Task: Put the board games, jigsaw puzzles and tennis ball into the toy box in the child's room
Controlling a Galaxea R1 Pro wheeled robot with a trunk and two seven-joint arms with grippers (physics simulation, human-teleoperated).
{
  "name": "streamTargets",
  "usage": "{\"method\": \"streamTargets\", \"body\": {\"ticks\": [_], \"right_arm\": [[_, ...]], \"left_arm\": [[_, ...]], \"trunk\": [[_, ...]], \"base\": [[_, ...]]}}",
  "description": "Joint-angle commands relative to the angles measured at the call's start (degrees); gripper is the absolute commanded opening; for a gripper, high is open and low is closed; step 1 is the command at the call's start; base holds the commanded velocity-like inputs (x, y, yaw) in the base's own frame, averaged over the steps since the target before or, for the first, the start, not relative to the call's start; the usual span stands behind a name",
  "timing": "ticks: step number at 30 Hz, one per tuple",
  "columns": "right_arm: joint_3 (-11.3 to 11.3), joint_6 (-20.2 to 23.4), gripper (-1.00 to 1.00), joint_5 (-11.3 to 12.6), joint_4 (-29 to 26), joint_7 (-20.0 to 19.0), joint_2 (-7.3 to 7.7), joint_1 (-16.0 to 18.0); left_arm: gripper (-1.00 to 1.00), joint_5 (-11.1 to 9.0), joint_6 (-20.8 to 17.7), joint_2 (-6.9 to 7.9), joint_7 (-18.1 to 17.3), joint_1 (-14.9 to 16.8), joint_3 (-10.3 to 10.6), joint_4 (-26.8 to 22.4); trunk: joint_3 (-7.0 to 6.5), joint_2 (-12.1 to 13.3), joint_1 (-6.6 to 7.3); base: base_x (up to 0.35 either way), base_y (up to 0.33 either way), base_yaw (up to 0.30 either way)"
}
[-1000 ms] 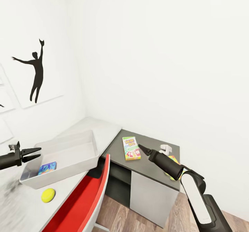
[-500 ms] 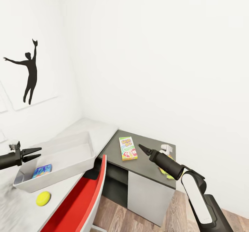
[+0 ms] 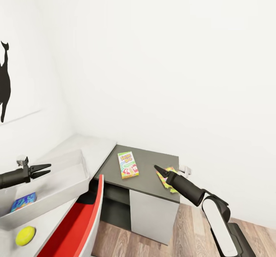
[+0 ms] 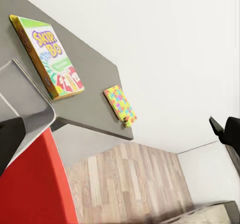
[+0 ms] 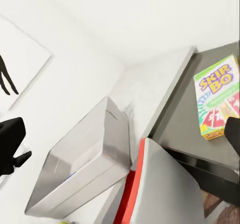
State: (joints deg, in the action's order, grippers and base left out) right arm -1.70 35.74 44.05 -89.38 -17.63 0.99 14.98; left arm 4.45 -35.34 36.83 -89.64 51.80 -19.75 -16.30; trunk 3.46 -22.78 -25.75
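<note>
The toy box stands on the light grey table with a blue board game lying inside it. In front of the box the tennis ball rests on the tabletop. A green-edged Skip-Bo board game lies on the dark corner section. To its right is a yellow jigsaw puzzle, partly covered by my right gripper, which hovers open above it. My left gripper hangs open and empty over the toy box.
A red chair stands pushed against the desk, below the toy box corner. A small white part of my right gripper shows at the dark section's far right edge. Wooden floor lies right of the desk, and white walls close the corner.
The whole picture has slid left, so the camera has turned right. More of the puzzle shows beside my right gripper. Both arms keep about the same pose.
</note>
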Motion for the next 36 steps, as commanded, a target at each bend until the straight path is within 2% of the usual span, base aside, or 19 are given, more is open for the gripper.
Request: {"method": "streamTargets", "body": {"ticks": [1,7,10,12,14,17,25,36], "right_arm": [[-0.01,0.03,1.00,0.16,-0.04,-0.03,0.17,0.03],[0.06,-0.35,1.00,0.16,-0.08,-0.03,0.66,-0.03],[0.06,-0.40,1.00,0.16,-0.06,-0.03,0.72,-0.03],[0.10,-0.45,1.00,0.16,-0.04,-0.03,0.76,-0.03],[0.11,-0.47,1.00,0.14,-0.04,-0.03,0.79,-0.03],[0.12,-0.49,1.00,0.10,-0.03,-0.03,0.84,-0.03],[0.12,-0.56,1.00,0.07,-0.01,-0.03,0.78,-0.03],[0.12,-0.58,1.00,0.07,-0.01,-0.03,0.78,-0.03]], "left_arm": [[1.00,0.44,-0.35,-0.42,-0.36,0.05,-0.30,-0.04],[1.00,0.34,-0.16,-1.72,-0.36,0.21,-0.40,-0.57],[1.00,0.31,-1.48,-4.48,-0.36,0.33,-0.43,-3.83],[1.00,0.45,-2.47,-7.61,-0.36,0.12,-0.34,-7.29],[1.00,0.60,-2.91,-9.72,-0.36,0.04,-0.21,-9.56],[1.00,0.69,-3.31,-11.50,-0.36,-0.03,-0.02,-12.55],[1.00,0.56,-3.43,-12.47,-0.36,-0.04,3.71,-14.27],[1.00,0.48,-3.35,-14.34,-0.36,-0.28,4.42,-14.37]], "trunk": [[0.13,-0.14,-0.04],[0.13,-0.14,-0.04],[0.13,-0.14,-0.04],[0.13,-0.14,-0.04],[0.13,-0.14,-0.04],[0.13,-0.14,-0.04],[0.13,-0.14,-0.04],[0.13,-0.14,-0.04]], "base": [[0.000,0.000,-0.279],[0.000,0.000,-0.279],[0.000,0.000,-0.279],[0.000,0.000,-0.277],[0.000,0.000,-0.274],[0.000,0.000,-0.261],[0.000,0.000,-0.237],[0.000,0.000,-0.228]]}}
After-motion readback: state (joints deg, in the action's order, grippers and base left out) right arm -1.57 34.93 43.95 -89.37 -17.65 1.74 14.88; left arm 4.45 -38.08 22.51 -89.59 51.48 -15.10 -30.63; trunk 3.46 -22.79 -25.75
